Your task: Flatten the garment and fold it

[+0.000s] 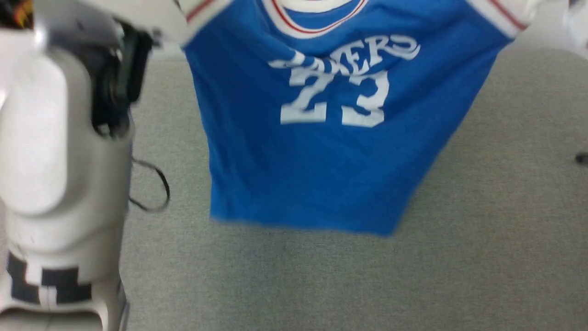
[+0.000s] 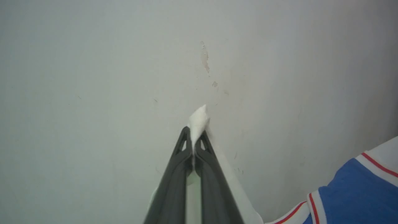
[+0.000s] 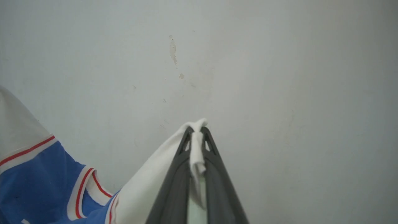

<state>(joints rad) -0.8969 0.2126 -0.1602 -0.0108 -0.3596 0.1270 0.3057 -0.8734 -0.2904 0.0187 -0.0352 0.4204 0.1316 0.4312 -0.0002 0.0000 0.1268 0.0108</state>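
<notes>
The left gripper (image 2: 195, 137), two long dark fingers, is clamped tight on a tuft of white cloth that pokes out past its tips. This is sleeve fabric of the garment (image 1: 321, 161), a royal-blue short-sleeved jersey T-shirt with white sleeves, thin red stripes and white lettering over the number 23. From the pinch the white fabric runs back along the outside of one finger toward the wrist. The blue body with its red-and-white trim shows to the gripper's lower right.

The right gripper (image 3: 196, 132) is likewise closed on a fold of white sleeve cloth, which wraps over its tips and hangs down between the fingers. The shirt's blue body lies to its lower left.

In the head view the shirt hangs spread between the two grips, chest print facing the camera. Its lower hem is loose and blurred over a grey, fabric-textured surface (image 1: 505, 230); whether the hem touches it cannot be told. The pale left forearm (image 1: 46, 138) stands beside the shirt, with a thin black cable loop (image 1: 156, 184) next to it.

Beyond both sets of fingertips is a plain pale wall (image 2: 93, 77) with a few small scuff marks (image 2: 205, 59).
</notes>
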